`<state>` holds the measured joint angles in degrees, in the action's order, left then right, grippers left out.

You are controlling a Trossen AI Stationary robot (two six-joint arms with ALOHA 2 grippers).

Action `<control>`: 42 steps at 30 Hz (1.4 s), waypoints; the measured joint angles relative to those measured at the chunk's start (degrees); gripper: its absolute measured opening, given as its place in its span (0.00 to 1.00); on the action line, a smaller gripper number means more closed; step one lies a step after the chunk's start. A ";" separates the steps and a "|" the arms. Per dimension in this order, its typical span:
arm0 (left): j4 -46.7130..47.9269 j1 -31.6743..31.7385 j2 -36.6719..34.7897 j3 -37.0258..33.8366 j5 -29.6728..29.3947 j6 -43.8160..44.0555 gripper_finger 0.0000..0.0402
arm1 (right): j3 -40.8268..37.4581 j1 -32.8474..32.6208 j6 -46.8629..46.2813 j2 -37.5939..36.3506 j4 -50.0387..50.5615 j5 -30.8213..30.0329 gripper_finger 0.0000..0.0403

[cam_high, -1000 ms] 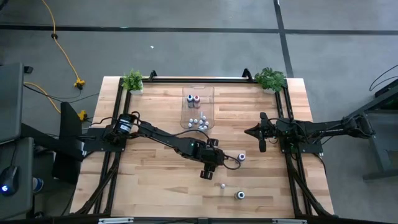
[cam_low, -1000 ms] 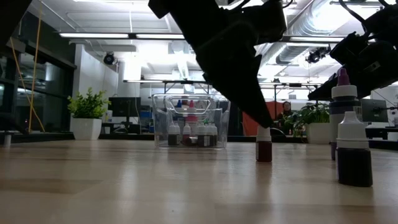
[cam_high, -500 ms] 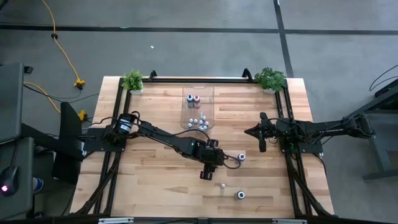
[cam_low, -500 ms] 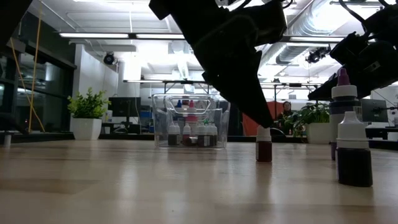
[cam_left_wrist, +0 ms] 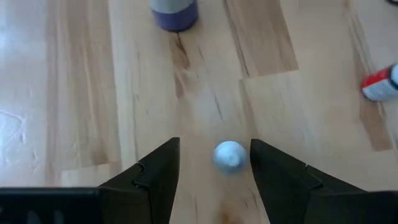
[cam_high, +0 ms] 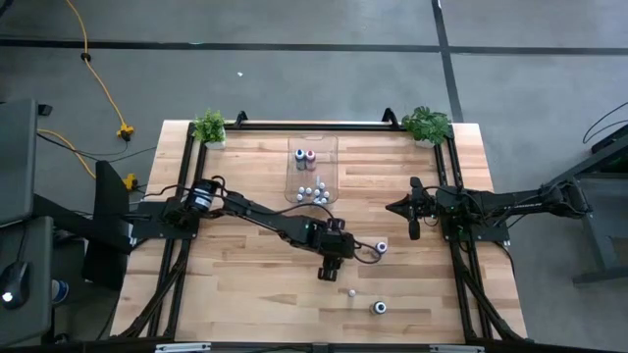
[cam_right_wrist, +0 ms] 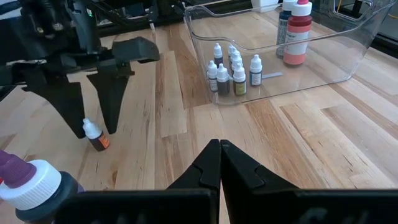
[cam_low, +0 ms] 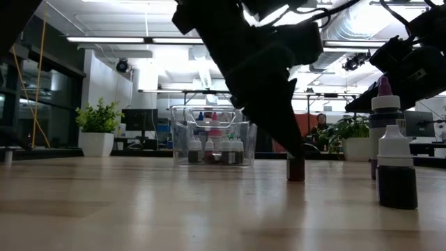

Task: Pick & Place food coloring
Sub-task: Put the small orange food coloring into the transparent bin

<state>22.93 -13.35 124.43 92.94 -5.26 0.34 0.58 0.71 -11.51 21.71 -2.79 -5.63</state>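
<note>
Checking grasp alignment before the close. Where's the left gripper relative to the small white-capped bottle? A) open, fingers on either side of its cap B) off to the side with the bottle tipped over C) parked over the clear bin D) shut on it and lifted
A: in the left wrist view the small white-capped bottle stands upright between the open left gripper fingers, and the right wrist view shows it still on the table.

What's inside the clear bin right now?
The clear bin holds a cluster of small white-capped bottles plus two taller bottles, one red and one darker. Some small ones hide behind others, so the count is uncertain.
</note>
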 joint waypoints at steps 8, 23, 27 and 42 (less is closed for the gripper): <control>0.20 -0.19 0.02 1.27 0.28 0.02 0.47 | 0.00 0.02 0.00 0.00 0.00 0.00 0.00; 1.10 -0.17 0.08 1.21 1.30 0.45 0.47 | 0.00 0.01 0.00 0.00 0.00 0.02 0.00; 1.15 -0.17 0.08 1.21 1.29 0.59 0.47 | 0.02 0.01 0.00 0.00 0.00 0.02 0.00; 1.16 -0.17 0.08 1.21 1.25 1.35 0.21 | 0.02 0.00 0.00 0.00 -0.01 0.01 0.00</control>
<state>24.09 -13.52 124.51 94.15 -4.01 1.69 0.60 0.71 -11.51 21.71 -2.79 -5.61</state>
